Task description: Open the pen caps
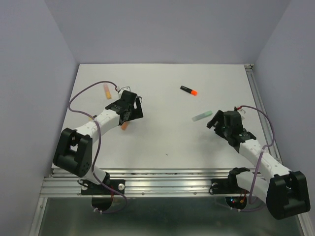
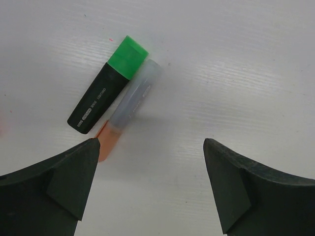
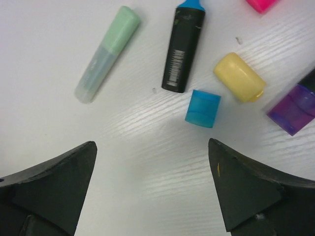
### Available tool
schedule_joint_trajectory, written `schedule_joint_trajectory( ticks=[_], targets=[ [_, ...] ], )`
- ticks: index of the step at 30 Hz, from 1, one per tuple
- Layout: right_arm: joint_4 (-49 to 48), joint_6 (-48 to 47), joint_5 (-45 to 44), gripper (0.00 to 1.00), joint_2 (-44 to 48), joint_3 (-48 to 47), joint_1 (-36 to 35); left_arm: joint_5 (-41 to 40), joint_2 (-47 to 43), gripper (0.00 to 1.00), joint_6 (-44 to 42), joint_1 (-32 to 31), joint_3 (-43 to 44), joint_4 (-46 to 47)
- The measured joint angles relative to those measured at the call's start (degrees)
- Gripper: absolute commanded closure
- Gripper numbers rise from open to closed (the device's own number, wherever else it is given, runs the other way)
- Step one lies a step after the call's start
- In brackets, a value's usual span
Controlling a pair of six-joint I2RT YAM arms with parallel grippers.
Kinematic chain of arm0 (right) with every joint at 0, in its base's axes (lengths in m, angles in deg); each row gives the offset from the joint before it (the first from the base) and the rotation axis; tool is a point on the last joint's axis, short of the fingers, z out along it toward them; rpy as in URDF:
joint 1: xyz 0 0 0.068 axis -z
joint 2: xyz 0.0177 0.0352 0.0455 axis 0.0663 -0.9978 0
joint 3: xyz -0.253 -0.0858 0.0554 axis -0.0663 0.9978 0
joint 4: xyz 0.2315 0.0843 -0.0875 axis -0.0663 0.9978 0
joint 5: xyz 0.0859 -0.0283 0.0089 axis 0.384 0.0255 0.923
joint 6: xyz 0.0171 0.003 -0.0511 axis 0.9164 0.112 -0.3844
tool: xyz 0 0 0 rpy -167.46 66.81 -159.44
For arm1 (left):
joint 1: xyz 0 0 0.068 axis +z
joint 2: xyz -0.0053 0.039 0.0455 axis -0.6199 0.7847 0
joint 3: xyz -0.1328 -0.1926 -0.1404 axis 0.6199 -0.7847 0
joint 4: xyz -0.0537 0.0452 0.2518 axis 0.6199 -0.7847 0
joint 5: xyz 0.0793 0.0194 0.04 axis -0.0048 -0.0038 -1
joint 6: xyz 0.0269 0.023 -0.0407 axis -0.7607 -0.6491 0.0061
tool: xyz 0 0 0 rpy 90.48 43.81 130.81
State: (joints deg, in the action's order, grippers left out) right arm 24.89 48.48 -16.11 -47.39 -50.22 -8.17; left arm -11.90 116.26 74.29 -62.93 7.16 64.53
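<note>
My left gripper hangs open above bare table. Just beyond its left fingertip lie a black highlighter with a green cap and a pastel orange pen with a translucent cap, side by side and touching. My right gripper is open too, with nothing between its fingers. Ahead of it a loose blue cap lies beside a black barrel with a bare blue tip. Near them are a yellow cap, a purple cap, a pink piece and a pastel green highlighter.
In the top view a black highlighter with an orange cap lies mid-table towards the back. A pastel orange pen lies at the far left. The left gripper and right gripper hang low over the white table; walls enclose three sides.
</note>
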Motion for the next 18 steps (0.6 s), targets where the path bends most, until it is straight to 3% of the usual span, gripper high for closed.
schedule_joint_trajectory(
  ticks=[7,12,18],
  targets=[
    [-0.20,-4.31,6.10,0.00,7.67,0.00,0.00,-0.26,9.40,0.09,-5.14,0.74,4.17,0.83],
    [-0.15,-5.88,7.23,0.00,8.92,0.00,0.00,-1.95,14.88,0.18,-6.23,0.85,7.72,-0.09],
    [-0.15,-6.40,7.13,0.00,8.92,0.00,0.00,-2.03,16.33,0.21,-6.14,0.85,8.63,-0.79]
  ],
)
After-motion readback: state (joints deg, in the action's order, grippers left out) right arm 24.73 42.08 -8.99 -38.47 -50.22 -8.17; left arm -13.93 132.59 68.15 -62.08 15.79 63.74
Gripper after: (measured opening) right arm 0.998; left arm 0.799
